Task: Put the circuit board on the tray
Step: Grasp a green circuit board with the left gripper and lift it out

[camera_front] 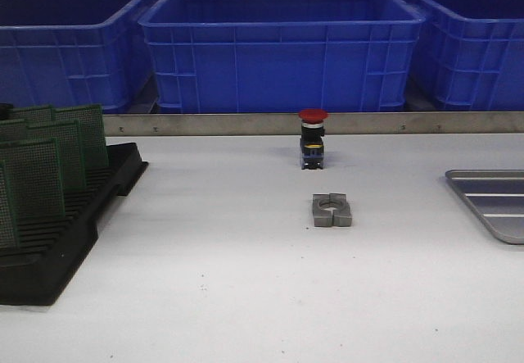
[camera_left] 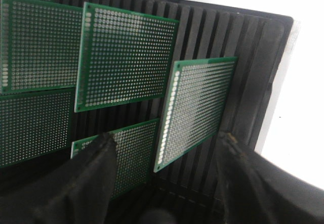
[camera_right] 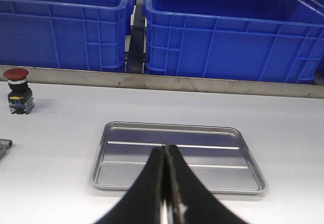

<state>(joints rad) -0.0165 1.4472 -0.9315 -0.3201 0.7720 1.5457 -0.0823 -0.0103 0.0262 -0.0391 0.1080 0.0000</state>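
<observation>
Several green perforated circuit boards stand upright in a black slotted rack (camera_front: pixel 49 256) at the table's left. In the left wrist view my left gripper (camera_left: pixel 166 136) is open just above that rack (camera_left: pixel 253 57). The lower end of the nearest circuit board (camera_left: pixel 200 102) reaches between its fingers without touching them, and another board (camera_left: pixel 136 153) stands against the left finger (camera_left: pixel 96 173). The grey metal tray (camera_front: pixel 491 199) lies empty at the table's right edge. My right gripper (camera_right: pixel 164 148) is shut on nothing and hovers over the near side of the tray (camera_right: pixel 217 171).
Blue plastic crates (camera_front: pixel 278 47) line the back behind a metal strip. A red-capped push button (camera_front: pixel 313 138) stands mid-table. A grey metal clamp block (camera_front: pixel 332 210) lies in front of it. Only a small bit of my left gripper shows in the front view, at the left edge.
</observation>
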